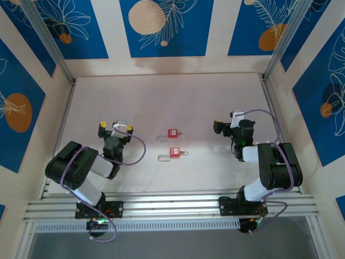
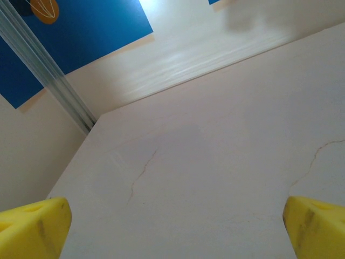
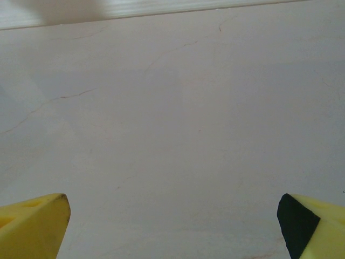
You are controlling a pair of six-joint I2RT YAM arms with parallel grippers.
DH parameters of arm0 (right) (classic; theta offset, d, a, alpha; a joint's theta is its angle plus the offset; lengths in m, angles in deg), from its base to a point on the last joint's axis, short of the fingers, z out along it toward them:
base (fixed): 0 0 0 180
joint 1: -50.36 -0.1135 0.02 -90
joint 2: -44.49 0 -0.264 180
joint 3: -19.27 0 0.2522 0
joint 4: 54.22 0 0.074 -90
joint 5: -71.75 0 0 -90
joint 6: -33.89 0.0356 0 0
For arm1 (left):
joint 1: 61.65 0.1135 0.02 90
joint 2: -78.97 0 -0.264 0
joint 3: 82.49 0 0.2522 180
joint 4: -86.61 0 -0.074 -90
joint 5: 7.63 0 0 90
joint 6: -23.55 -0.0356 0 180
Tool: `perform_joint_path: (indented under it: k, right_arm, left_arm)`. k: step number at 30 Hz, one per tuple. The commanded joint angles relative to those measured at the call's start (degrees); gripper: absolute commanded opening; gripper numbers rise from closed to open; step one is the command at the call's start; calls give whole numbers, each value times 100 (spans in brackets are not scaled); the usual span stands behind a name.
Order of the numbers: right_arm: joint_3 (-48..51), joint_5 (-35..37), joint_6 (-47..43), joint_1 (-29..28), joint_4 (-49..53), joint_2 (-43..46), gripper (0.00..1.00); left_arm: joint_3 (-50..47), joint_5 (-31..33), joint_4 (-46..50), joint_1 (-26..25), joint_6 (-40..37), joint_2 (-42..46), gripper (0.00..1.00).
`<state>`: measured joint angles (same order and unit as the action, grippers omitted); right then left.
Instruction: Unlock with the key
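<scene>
Lying flat mid-tabletop [image 1: 215, 91], the far padlock [image 1: 172, 133] and near padlock [image 1: 174, 152] sit close together, between and well apart from both hands. Boxy red bodies, thin wire shackles; a metal stub [image 1: 186, 152] may be the key. Likely risk: these 2 skid on the smooth surface when pinched. Left hand [image 1: 115, 127] and right hand [image 1: 227, 120] gape wide, empty.

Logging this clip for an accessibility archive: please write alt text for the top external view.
Two red padlocks lie mid-table, the far padlock just beyond the near padlock, shackles pointing left. The left arm and right arm sit either side, touching neither, on a pale table walled by blue patterned panels.
</scene>
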<state>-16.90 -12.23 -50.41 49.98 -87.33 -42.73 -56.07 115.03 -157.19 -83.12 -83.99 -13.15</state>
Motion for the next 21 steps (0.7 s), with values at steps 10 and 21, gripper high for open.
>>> perform_joint_path:
  k: [10, 21]
  right_arm:
    - [-123, 122, 19, -23, -15, -21, 99]
    - [-120, 121, 7, -23, -15, -14, 99]
  left_arm:
    - [-9, -325, 55, 285, 342, 146, 100]
    - [637, -1869, 1835, 1330, 1330, 267, 100]
